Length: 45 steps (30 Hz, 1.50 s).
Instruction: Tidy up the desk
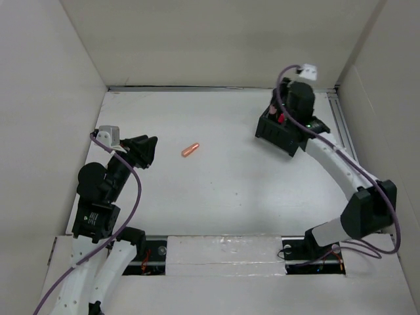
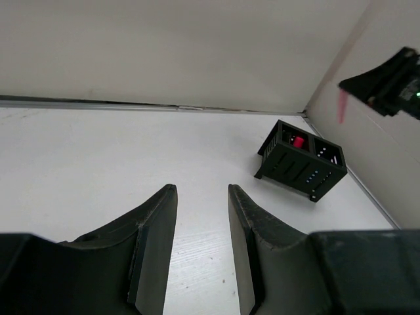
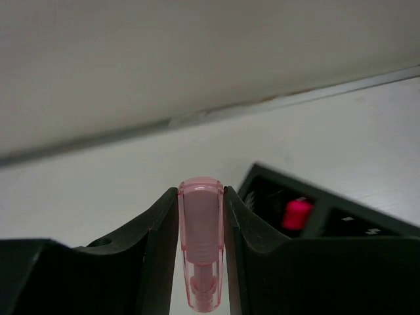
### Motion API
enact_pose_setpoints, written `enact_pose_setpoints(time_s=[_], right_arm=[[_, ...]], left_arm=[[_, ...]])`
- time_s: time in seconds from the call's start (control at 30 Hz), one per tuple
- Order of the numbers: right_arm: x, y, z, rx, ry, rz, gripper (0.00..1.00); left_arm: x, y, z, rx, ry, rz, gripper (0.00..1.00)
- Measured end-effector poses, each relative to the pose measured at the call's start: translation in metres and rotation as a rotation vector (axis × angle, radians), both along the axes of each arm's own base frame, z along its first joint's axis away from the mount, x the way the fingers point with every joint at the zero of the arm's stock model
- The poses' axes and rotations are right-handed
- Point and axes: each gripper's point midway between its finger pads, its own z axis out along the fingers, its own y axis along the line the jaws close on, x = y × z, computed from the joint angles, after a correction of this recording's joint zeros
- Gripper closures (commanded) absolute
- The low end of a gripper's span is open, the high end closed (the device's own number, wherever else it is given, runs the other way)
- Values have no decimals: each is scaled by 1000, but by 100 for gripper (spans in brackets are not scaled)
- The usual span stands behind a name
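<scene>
My right gripper pinches a pink translucent cap, lower end rounded, above the black organizer on the desk. Left gripper nearly closed, empty.

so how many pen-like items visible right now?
3. One orange loose mid-desk, one pink clamped in the right gripper, one red standing in the black organizer. More may be hidden inside it.

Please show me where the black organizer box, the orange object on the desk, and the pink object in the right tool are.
black organizer box (image 2: 300,167), left wrist view, slatted front wall
orange object (image 1: 190,150), top external view, its middle
pink object (image 3: 201,236), right wrist view, its body between the fingers
</scene>
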Motion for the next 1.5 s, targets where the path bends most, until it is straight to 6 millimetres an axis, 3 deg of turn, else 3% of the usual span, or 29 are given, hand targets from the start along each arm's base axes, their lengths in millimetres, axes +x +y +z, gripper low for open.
enact_pose_setpoints(time_s=[0.07, 0.13, 0.2, 0.3, 0.43, 0.73, 0.83, 0.97, 1.0, 1.13, 1.17, 1.27, 1.3, 1.33, 1.37, 1.4, 1.47, 1.5], right_arm=[[-2, -54, 24, 39, -89, -150, 80], [-7, -100, 26, 57, -130, -294, 80], [-8, -129, 7, 50, -113, -393, 80], [-3, -152, -34, 17, -33, -477, 80], [4, -166, -69, -21, 48, -527, 79], [13, -166, -116, -92, 148, -558, 78], [13, -161, -128, -119, 178, -556, 66], [11, -149, -130, -136, 187, -540, 46], [11, -145, -128, -137, 184, -535, 36], [8, -123, -113, -135, 154, -484, 32], [7, -116, -106, -130, 140, -467, 36], [2, -84, -82, -111, 95, -379, 83], [1, -67, -75, -99, 77, -332, 98], [0, -46, -71, -82, 65, -270, 100], [-4, -3, -70, -61, 59, -153, 100], [-5, 6, -70, -59, 59, -128, 100], [-12, 69, -82, -54, 85, 32, 98], [-15, 103, -89, -56, 101, 107, 85]], left_arm=[[0, 0, 0, 0, -2, -2, 67], [-1, -1, 1, 0, -2, -5, 67], [-1, -1, 0, 0, -2, -7, 67], [-1, -1, 0, 0, -2, -7, 67], [-1, -1, 0, 0, -2, -7, 67], [-1, -1, 0, 0, -2, -7, 67], [-1, -1, 0, 0, -2, -7, 67], [-1, -1, 0, 0, -2, -7, 67], [-1, -1, 0, 0, -2, -7, 67], [-1, -1, 0, 0, -1, -7, 67], [-1, -1, 0, 0, -1, -7, 67], [-1, -1, 0, 0, -1, -7, 67], [-1, -1, 0, 0, -1, -7, 67], [-1, -1, 0, 0, -1, -7, 67], [-1, -1, 0, 0, -2, -6, 67], [-1, -1, 0, 0, -2, -6, 67], [-1, 0, 0, 0, -2, -3, 67], [0, 0, 0, 0, -2, -3, 67]])
